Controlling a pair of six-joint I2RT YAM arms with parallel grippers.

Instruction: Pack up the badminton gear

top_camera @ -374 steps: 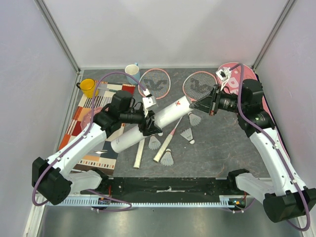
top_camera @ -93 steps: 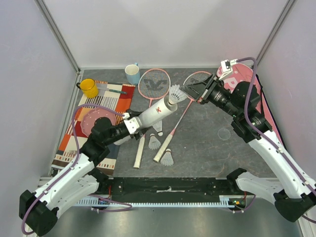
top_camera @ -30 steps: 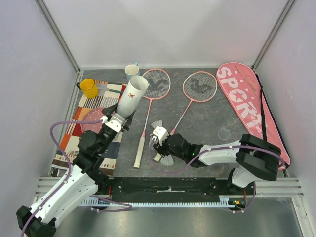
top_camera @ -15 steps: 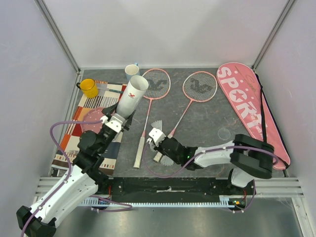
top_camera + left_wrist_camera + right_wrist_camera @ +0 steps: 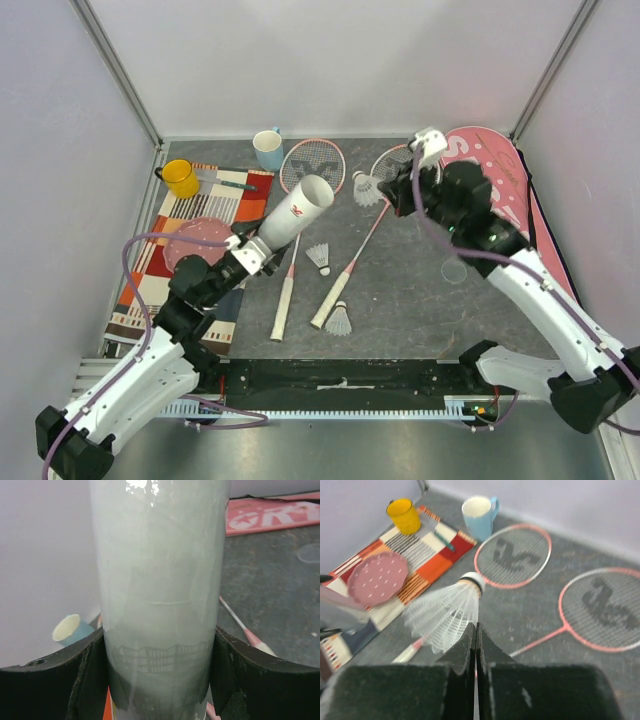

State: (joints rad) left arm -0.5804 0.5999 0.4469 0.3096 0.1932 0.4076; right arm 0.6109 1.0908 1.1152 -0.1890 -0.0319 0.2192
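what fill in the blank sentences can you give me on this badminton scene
1. The left gripper is shut on the white ____.
2. The right gripper pinches a shuttlecock by its ____.
3. Exactly ____ other shuttlecocks lie on the table.
4. The mug nearest a racket head is ____.
Missing words: tube; feathers; two; blue.
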